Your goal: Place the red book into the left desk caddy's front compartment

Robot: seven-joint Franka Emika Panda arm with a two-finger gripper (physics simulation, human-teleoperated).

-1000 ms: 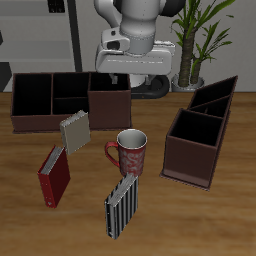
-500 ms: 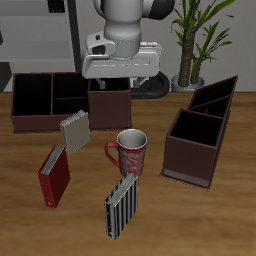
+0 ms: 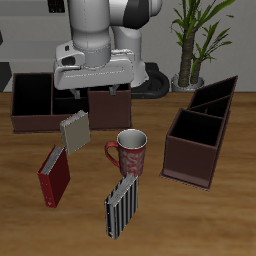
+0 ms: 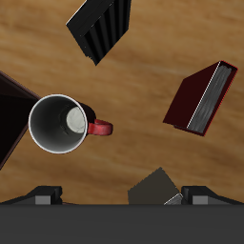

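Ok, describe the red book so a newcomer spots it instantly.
Start at the mug in the middle of the table. Three books stand around it; the red book is the one furthest to the left, plain red, unlike its grey and striped neighbours.

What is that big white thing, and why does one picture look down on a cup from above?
The white thing is a robot arm in a computer simulation. A person steers it. One picture is taken from in front of the table. The other comes from a camera on the arm's gripper, looking straight down, so you see inside the mug.

On the table stand the red book, a grey book, a striped book and the mug. There are also two dark boxes: a low wide caddy and the right desk caddy with slanted walls.

The gripper holds nothing. Its job is to put the red book into the low wide caddy.
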